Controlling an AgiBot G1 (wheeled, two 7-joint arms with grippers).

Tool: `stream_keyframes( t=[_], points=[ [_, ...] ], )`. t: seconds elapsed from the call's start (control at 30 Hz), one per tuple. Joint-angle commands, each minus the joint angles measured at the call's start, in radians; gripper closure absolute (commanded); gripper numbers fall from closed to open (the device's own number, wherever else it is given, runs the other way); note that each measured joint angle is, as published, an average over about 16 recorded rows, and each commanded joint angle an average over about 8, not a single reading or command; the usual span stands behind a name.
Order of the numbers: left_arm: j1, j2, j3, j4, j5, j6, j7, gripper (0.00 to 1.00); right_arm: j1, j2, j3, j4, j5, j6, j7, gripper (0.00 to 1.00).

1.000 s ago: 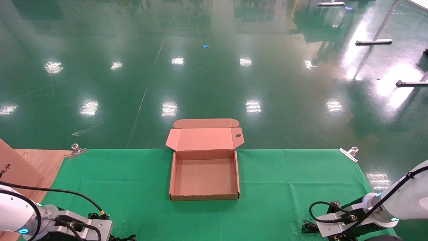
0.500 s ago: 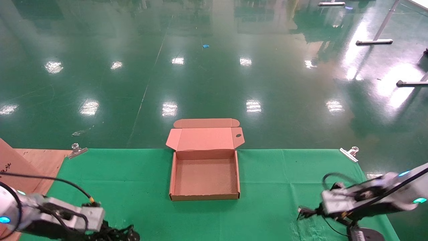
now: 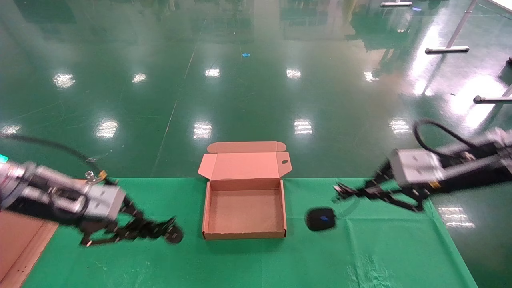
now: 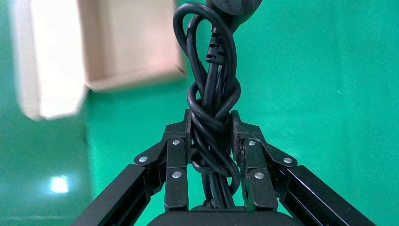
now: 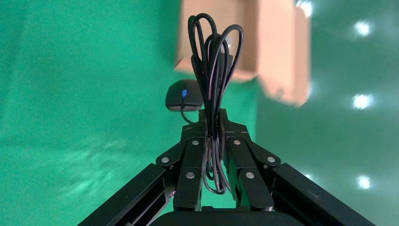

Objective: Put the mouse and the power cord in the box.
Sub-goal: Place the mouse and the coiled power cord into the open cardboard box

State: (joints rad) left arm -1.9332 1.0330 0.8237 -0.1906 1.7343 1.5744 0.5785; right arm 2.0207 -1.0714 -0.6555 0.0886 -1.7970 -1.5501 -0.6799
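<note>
The brown cardboard box (image 3: 245, 236) lies open mid-table, lid folded back, nothing inside. My left gripper (image 3: 154, 232) hovers left of it, shut on the power cord (image 3: 173, 235), a thick twisted black bundle (image 4: 211, 89) pinched between the pads of this gripper (image 4: 211, 117). My right gripper (image 3: 343, 191) is to the right of the box, shut on thin looped cable (image 5: 214, 66) that runs to the mouse (image 5: 182, 98). The black mouse (image 3: 321, 219) with its blue wheel is just right of the box, below that gripper (image 5: 212, 115). I cannot tell whether it touches the cloth.
Green cloth (image 3: 256, 264) covers the table. A bare wooden board (image 3: 16, 244) lies at the left edge, with a metal clip (image 3: 90, 175) behind the left arm. Beyond the far edge is glossy green floor with table legs (image 3: 448, 50) at far right.
Both arms have risen from the near corners and swung inward toward the box. The left carries the cord bundle; the right carries the cable, and the mouse has come into view beside the box.
</note>
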Motion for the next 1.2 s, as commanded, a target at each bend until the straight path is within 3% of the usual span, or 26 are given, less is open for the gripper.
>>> stream_keyframes(
  t=[0.03,0.4,0.63,0.8,0.93,1.2],
  points=[
    [-0.025,0.016,0.000,-0.030,-0.006,0.013,-0.018,1.00,0.021,-0.019,0.006,0.013,0.010,-0.002,0.015,1.00],
    [-0.062,0.016,0.026,-0.405,-0.068,0.004,-0.297,1.00,0.068,-0.154,-0.005,0.163,0.000,0.010,0.171,1.00],
    [-0.023,-0.054,0.040,-0.681,-0.102,-0.012,-0.476,1.00,0.055,-0.154,-0.005,0.304,0.012,-0.010,0.272,1.00],
    [0.007,-0.059,0.049,-0.780,-0.094,-0.054,-0.526,1.00,0.033,-0.127,0.000,0.424,0.030,-0.013,0.351,1.00],
    [0.062,-0.022,0.061,-0.794,-0.038,-0.178,-0.512,1.00,0.013,-0.093,0.004,0.517,0.046,-0.012,0.408,1.00],
    [0.259,0.099,0.089,-0.798,0.185,-0.612,-0.575,1.00,-0.047,0.006,0.015,0.660,0.076,-0.006,0.474,1.00]
  ],
)
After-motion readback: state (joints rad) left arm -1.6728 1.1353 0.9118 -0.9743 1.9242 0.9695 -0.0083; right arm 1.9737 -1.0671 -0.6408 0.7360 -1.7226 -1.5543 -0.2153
